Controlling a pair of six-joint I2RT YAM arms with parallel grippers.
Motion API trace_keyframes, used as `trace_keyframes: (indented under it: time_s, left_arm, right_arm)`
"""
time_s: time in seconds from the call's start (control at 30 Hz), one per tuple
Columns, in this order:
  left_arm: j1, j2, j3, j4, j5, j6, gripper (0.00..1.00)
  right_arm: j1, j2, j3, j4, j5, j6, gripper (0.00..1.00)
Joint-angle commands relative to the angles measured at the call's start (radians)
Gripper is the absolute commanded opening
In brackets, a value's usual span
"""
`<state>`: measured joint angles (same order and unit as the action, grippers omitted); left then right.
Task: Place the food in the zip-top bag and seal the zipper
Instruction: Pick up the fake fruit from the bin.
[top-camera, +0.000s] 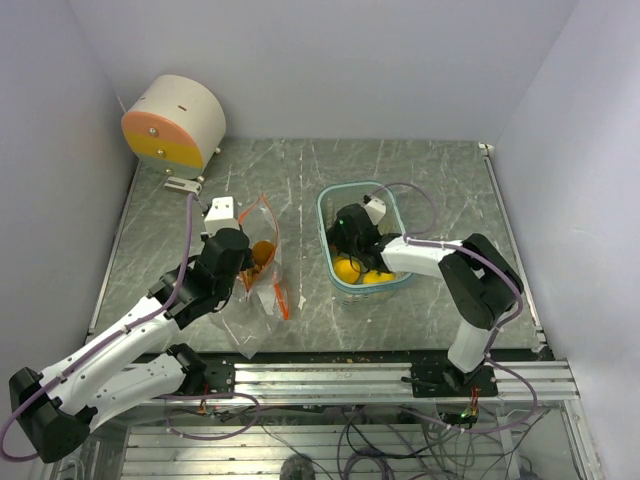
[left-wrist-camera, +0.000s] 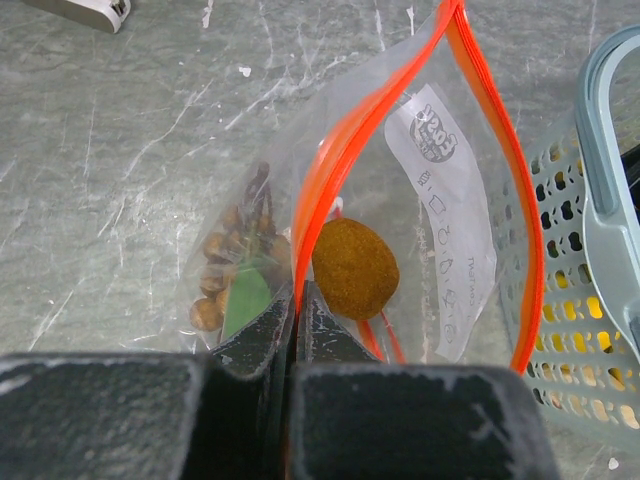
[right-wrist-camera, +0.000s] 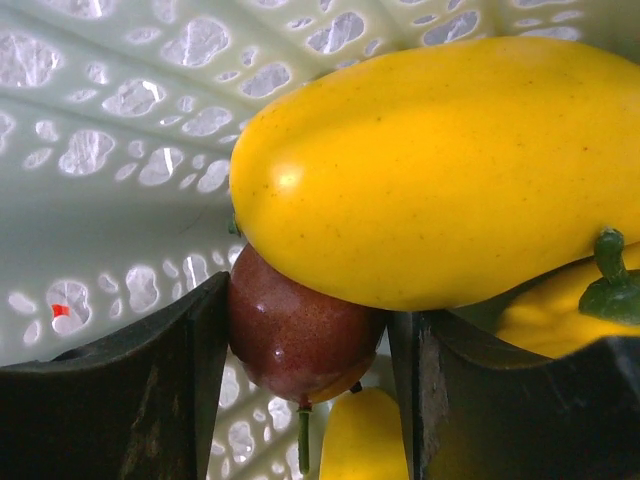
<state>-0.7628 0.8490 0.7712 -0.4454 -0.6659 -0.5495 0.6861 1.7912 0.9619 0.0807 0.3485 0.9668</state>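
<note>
Fruit lies in two places, both read from the light-blue basket (top-camera: 323, 225) (left-wrist-camera: 600, 170) (right-wrist-camera: 110, 150) on the table (top-camera: 430, 170).

Inside the basket, the right gripper (top-camera: 347, 255) (right-wrist-camera: 310, 330) reaches down among the contents. Its fingers (right-wrist-camera: 150, 400) stand apart with a dark red fruit (right-wrist-camera: 300, 345) between them. The one on the left of the wrist view touches the skin, but whether the pair actually clamps the fruit I cannot tell. A large yellow fruit (right-wrist-camera: 440, 170) rests on top of the red one, touching it, and more yellow fruits (top-camera: 380, 277) lie at the near end of the basket.

Just beside the basket, on its left, the zip-top bag (top-camera: 262, 285) (left-wrist-camera: 400, 100) stands with its orange zipper mouth gaping wide. The bag's far lip nearly meets the basket wall in the left wrist view. An orange-brown fruit (top-camera: 262, 250) (left-wrist-camera: 355, 268) sits inside the bag. A brown-purple grape bunch (left-wrist-camera: 235, 255) with a green leaf shows through the plastic on the side away from the basket. The left gripper (top-camera: 243, 268) (left-wrist-camera: 297, 310) is at the bag's near edge. Its fingers (left-wrist-camera: 260, 335) are pressed together, pinching the orange zipper strip.

Well apart from the basket, at the far left corner, sits a round pink, yellow and white drum (top-camera: 175, 122).
</note>
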Motion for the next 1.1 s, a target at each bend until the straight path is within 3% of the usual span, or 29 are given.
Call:
trace_keyframes:
  time_s: [0.0,0.13,0.5,0.87,0.93,1.07]
  left_arm:
    - [0.003,-0.013,0.013,0.013,0.011,0.011,0.07]
    - [0.002,-0.017,0.011,0.010,0.008,0.008,0.07]
    - [0.002,-0.034,0.001,0.009,0.006,0.003,0.07]
    - [0.002,-0.028,0.004,0.015,0.013,0.005,0.07]
    - [0.002,-0.030,0.004,0.014,0.014,0.005,0.07]
    - [0.002,-0.033,0.004,0.014,0.014,0.005,0.07]
  right_arm:
    - [0.003,-0.010,-0.053,-0.014,0.039,-0.009,0.39]
    - [0.002,-0.094,-0.061,-0.052,0.024,-0.043,0.28]
    - [0.000,-0.303,0.015,-0.215,-0.121,-0.185,0.26]
    - [0.001,-0.574,0.032,-0.316,-0.102,-0.312,0.26]
    - [0.001,-0.609,0.034,-0.292,-0.160,-0.348,0.26]
    - [0.009,-0.605,0.093,-0.189,-0.446,-0.376,0.26]
